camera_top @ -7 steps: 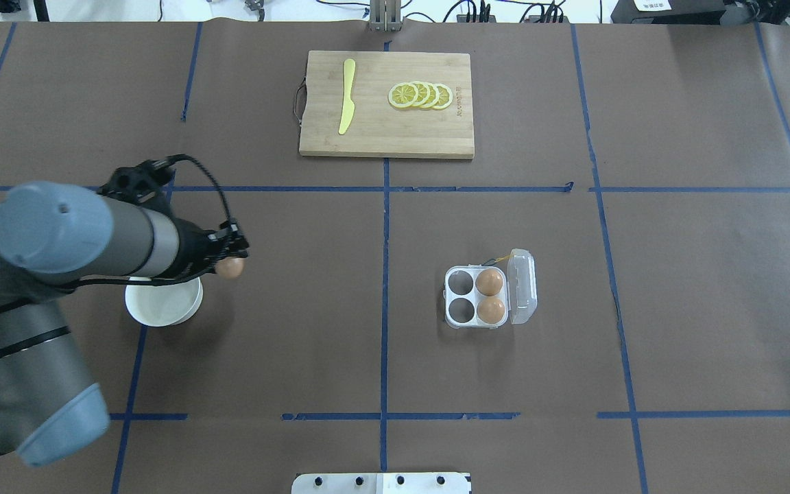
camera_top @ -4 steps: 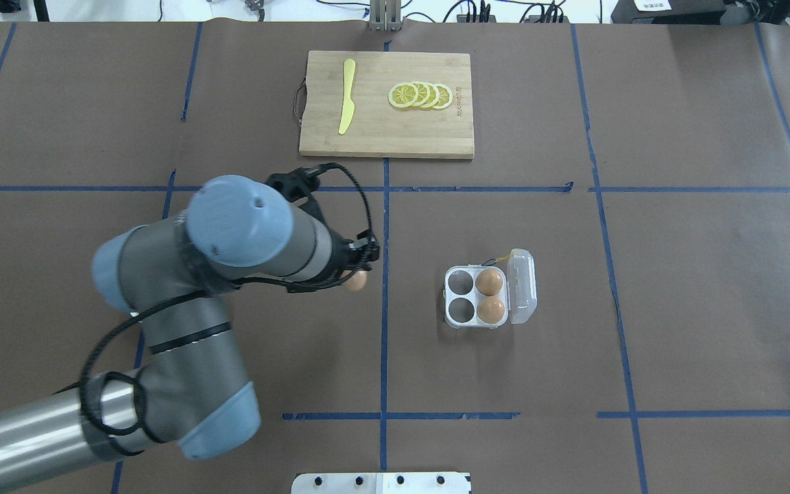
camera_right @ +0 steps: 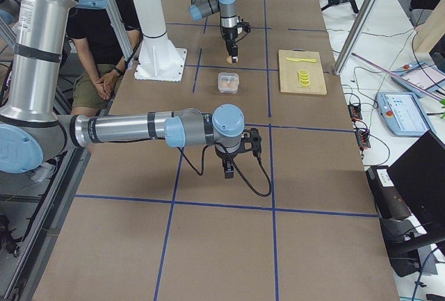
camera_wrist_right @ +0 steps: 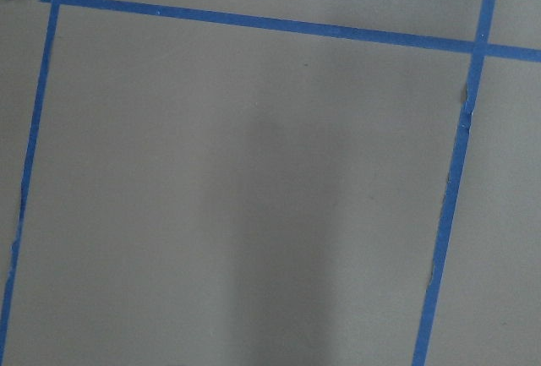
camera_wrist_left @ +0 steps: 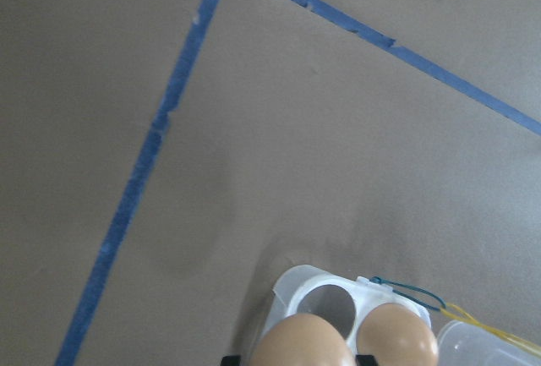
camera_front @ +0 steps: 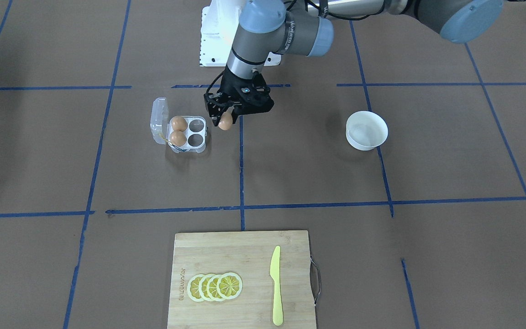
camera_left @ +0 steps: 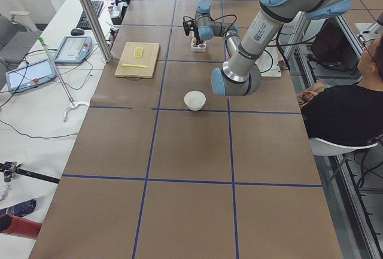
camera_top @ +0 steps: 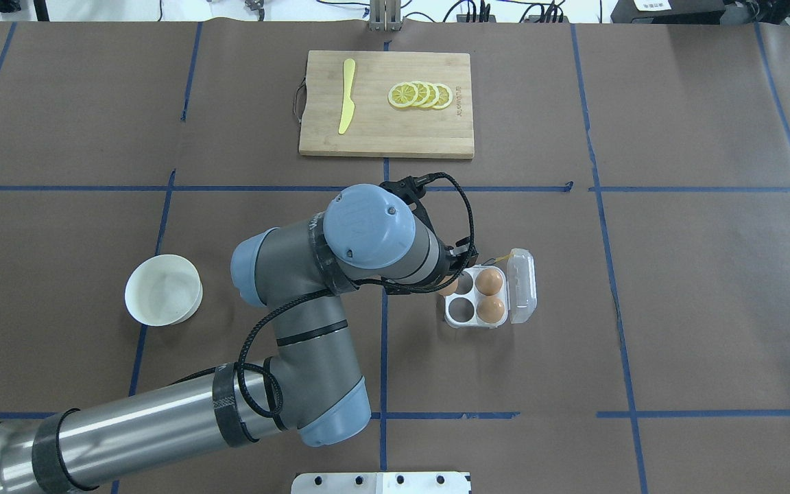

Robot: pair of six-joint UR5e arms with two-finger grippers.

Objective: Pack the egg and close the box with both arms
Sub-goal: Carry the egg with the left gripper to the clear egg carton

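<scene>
My left gripper (camera_front: 224, 118) is shut on an orange-brown egg (camera_front: 225, 121) and holds it above the table, just beside the carton's near-left edge. In the overhead view the egg (camera_top: 447, 289) peeks out from under the wrist. The clear four-cell carton (camera_top: 461, 310) lies open, its lid (camera_top: 522, 285) folded out to the right. Two eggs (camera_top: 489, 282) fill its right cells and its two left cells are empty. In the left wrist view the held egg (camera_wrist_left: 304, 342) hangs over the carton's edge. My right gripper (camera_right: 228, 169) hovers over bare table, far from the carton; I cannot tell whether it is open or shut.
A round white bowl (camera_top: 163, 299) stands at the left. A wooden cutting board (camera_top: 386, 130) with a yellow knife (camera_top: 347, 96) and lemon slices (camera_top: 420, 95) lies at the far side. An operator (camera_left: 344, 103) sits by the robot's base.
My left arm has swept to the right from over the white bowl to the carton's left edge, with the egg still in the gripper. The carton and its eggs have not moved.
</scene>
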